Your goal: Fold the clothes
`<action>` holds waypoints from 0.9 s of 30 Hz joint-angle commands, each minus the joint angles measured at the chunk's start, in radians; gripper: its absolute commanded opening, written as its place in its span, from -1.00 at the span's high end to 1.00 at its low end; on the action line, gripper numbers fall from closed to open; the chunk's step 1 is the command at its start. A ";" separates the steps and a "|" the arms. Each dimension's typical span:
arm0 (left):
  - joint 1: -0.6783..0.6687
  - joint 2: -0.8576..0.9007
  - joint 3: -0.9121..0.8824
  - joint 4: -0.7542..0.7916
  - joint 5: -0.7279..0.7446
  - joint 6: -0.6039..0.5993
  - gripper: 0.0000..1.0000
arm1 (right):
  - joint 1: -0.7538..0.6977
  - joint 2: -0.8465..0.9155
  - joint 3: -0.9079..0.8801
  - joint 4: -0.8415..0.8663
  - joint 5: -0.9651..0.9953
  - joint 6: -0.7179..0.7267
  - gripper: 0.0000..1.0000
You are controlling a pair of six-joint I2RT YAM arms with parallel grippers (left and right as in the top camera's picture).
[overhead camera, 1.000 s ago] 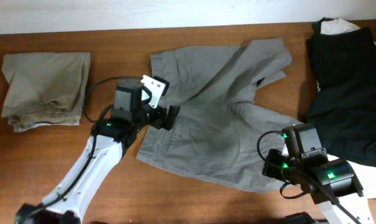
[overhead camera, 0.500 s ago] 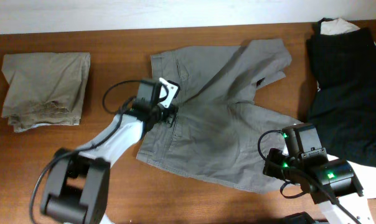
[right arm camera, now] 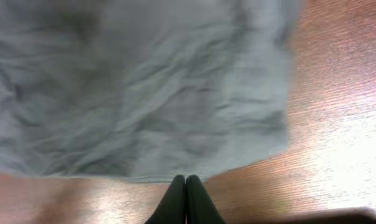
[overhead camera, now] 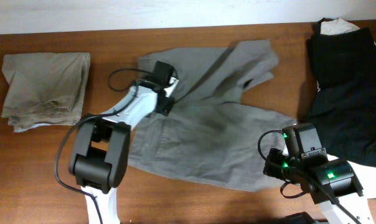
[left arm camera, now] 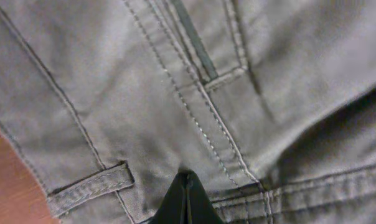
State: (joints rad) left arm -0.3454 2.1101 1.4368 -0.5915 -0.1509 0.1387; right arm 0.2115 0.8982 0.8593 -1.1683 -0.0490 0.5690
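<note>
Grey shorts (overhead camera: pixel 206 134) lie spread flat in the middle of the table, waistband to the left and legs to the right. My left gripper (overhead camera: pixel 165 106) rests on the waistband. In the left wrist view its fingertips (left arm camera: pixel 187 177) are pressed together into the fabric beside a belt loop (left arm camera: pixel 88 185), shut on the grey shorts (left arm camera: pixel 175 81). My right gripper (overhead camera: pixel 280 169) hangs raised above the right leg's hem. In the right wrist view it (right arm camera: pixel 186 180) is shut, its tips above the wood just at the hem (right arm camera: pixel 144 176), with nothing between them.
Folded beige-khaki shorts (overhead camera: pixel 46 90) lie at the far left. A black garment (overhead camera: pixel 350 93) lies heaped at the right edge, with a white one (overhead camera: pixel 337 25) showing from under its far end. Brown table wood (overhead camera: pixel 45 162) surrounds the clothes.
My left gripper went from open to shut and reached further back onto the waistband. The grey shorts shifted left and their top edge bunched. The right arm stayed still.
</note>
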 commanded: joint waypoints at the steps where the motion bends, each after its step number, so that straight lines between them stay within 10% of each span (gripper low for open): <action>1: 0.143 0.040 -0.032 -0.033 -0.023 0.006 0.98 | -0.005 -0.005 -0.001 0.015 0.055 0.006 0.92; 5: 0.159 0.040 -0.035 -0.039 0.032 0.006 0.98 | -0.005 0.116 -0.001 0.372 0.105 -0.022 0.90; 8: 0.130 0.040 -0.035 -0.039 0.032 0.006 0.99 | -0.048 0.434 0.090 0.784 0.023 -0.071 0.40; 9: 0.127 0.040 -0.035 -0.039 0.032 0.006 0.99 | -0.095 0.567 0.184 0.810 -0.024 -0.071 0.10; 14: 0.123 0.040 -0.035 -0.038 0.032 0.006 0.99 | -0.283 1.202 0.777 0.815 -0.341 -0.119 -0.18; 18: 0.122 0.040 -0.035 -0.036 0.032 0.006 0.98 | -0.301 1.427 0.861 0.985 -0.460 -0.096 -0.27; 21: 0.123 0.040 -0.035 -0.023 0.032 0.006 0.98 | -0.287 1.463 0.861 1.055 -0.673 -0.094 -0.24; 24: 0.123 0.040 -0.035 -0.020 0.032 0.006 0.99 | -0.290 1.458 0.872 1.111 -0.959 -0.093 0.92; 27: 0.123 0.040 -0.035 -0.023 0.031 0.006 0.99 | -0.308 1.334 0.948 1.104 -0.995 -0.165 0.92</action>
State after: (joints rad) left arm -0.2134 2.1056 1.4326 -0.6132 -0.1654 0.1387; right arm -0.0864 2.3493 1.7481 -0.0681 -0.9764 0.4725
